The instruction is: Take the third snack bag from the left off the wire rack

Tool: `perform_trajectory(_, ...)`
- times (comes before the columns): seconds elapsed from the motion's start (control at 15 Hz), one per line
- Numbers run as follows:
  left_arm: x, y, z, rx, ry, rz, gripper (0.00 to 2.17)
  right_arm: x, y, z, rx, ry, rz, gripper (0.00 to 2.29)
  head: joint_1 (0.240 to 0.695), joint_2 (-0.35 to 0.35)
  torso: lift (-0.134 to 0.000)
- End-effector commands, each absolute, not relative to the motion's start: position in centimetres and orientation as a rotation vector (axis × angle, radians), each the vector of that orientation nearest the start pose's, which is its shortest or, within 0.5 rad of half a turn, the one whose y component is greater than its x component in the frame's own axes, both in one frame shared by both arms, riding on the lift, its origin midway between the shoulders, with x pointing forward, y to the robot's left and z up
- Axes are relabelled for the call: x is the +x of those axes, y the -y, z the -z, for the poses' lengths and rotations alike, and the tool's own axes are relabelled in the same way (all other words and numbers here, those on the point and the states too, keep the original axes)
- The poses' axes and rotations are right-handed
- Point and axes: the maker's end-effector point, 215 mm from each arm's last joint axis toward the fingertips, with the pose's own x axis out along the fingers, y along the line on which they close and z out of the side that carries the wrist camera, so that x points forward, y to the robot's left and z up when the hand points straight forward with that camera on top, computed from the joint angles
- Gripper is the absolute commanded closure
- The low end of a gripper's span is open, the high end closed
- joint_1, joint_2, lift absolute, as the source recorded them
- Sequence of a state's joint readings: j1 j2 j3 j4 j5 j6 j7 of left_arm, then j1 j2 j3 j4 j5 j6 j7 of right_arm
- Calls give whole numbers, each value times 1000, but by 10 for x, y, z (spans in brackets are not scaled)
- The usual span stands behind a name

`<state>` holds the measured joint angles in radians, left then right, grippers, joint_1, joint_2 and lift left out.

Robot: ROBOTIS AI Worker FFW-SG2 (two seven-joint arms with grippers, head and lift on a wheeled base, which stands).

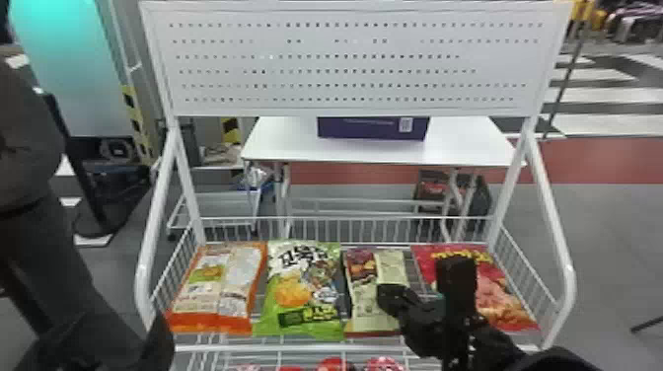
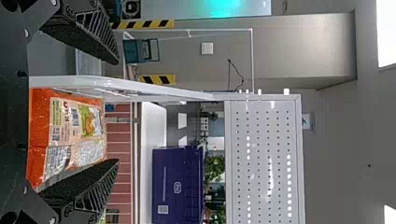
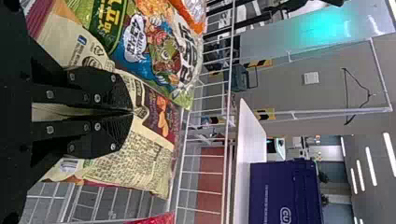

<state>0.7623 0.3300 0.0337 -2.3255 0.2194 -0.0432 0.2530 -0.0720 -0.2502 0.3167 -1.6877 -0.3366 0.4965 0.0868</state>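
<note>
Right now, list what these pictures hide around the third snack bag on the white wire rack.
Cream-and-maroon snack bag: its near right corner, head view, is covered by the black right gripper.
Whether that gripper's shut fingers pinch the bag: right wrist view, the fingers cover the contact.
Red snack bag: its middle, head view, is behind the right arm.
Red round things on the lower shelf: cut off by the head view's bottom edge.

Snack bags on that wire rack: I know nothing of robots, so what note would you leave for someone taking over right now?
Right end effector: fingers shut, over the third snack bag; whether it pinches the bag is unclear.
Left end effector: open, empty, pointing toward the orange bag.
Done: positioning over the target and shutting the fingers; all four bags lie in the wire rack.
Left: lift it off.
</note>
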Motion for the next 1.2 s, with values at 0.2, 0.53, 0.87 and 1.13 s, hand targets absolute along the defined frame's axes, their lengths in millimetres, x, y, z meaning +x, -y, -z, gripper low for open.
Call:
perform_trajectory(0.2,384,-278,273,35,24,-51,147,543,106,365,66,-299,-444,2192,499,0,0)
perform_trajectory(0.53,384,-277,269,35,29,-48,147,492,137,301,79,-127,-420,2192,499,0,0)
perform_trajectory(0.87,385,-276,268,35,33,-44,147,446,205,279,100,-8,-330,2192,499,0,0)
perform_trajectory(1.13,388,-276,267,37,37,-40,147,416,254,268,89,16,-256,2192,499,0,0)
